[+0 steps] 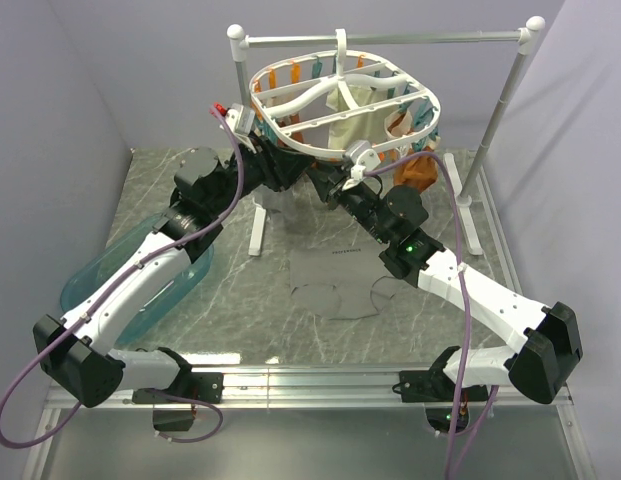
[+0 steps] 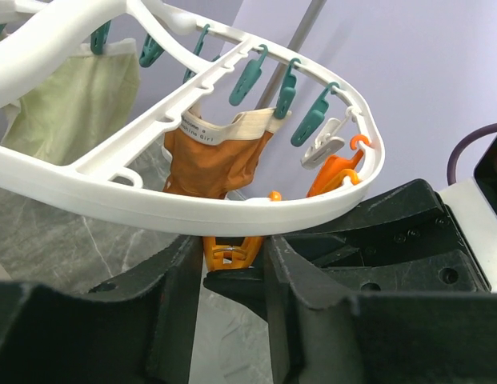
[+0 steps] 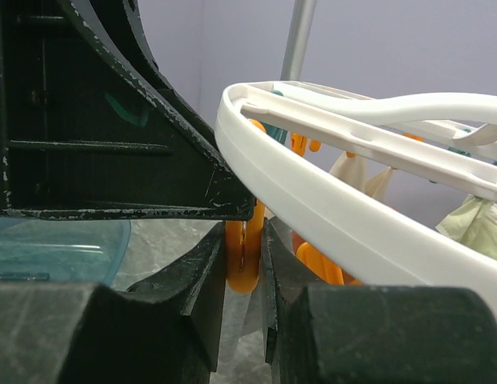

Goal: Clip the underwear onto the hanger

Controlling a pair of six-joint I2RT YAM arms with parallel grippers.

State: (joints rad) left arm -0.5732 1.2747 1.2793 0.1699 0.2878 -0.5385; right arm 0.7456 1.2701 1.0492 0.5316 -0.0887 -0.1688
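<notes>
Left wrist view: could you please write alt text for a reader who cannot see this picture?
The left gripper holds an orange peg between its two black fingers, just under the white rim of the hanger. Beyond the rim, an orange-brown garment and a cream cloth hang below teal pegs.

Pale lavender walls (image 1: 110,80) enclose a grey, marble-veined desk (image 1: 240,330) on three sides, under soft, even light that casts only faint shadows. A white rail stand (image 1: 390,40) with ball-capped posts spans the back of the desk, and an aluminium rail (image 1: 320,385) edges its near side.
</notes>
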